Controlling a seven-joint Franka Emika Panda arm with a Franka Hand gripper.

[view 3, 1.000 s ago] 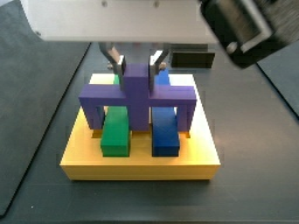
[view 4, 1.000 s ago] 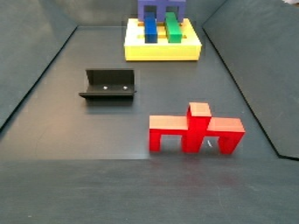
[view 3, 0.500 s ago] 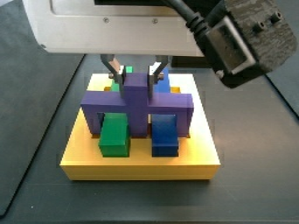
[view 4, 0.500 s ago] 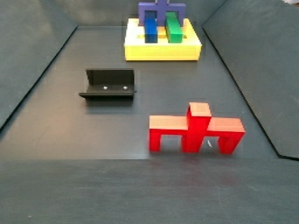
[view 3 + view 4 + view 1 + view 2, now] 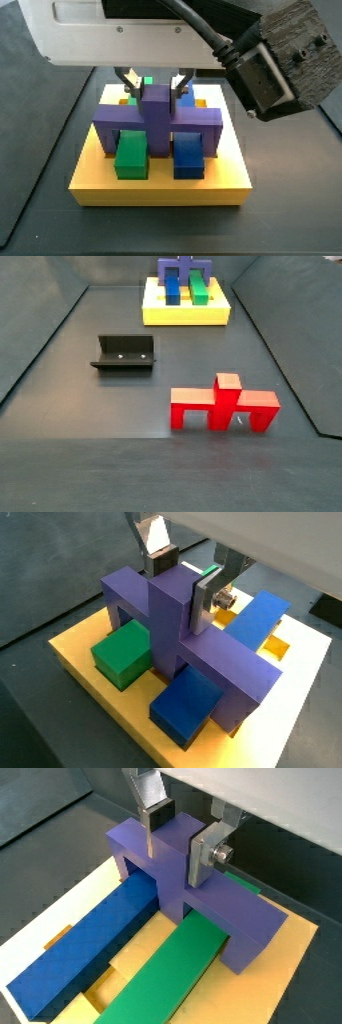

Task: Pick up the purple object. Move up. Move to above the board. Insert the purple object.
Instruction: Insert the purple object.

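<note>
Red piece [image 5: 223, 405] stands nearest on the counter [image 5: 80, 376], fixture [image 5: 126, 353] behind it. Far end: yellow board [image 5: 160, 185] with purple object [image 5: 156, 115] seated upright, legs straddling green bar [image 5: 131, 155] and blue bar [image 5: 189, 155]. Gripper [image 5: 186, 575] above board, fingers [image 5: 210, 592] pressed on the purple stem, gripping it.
</note>
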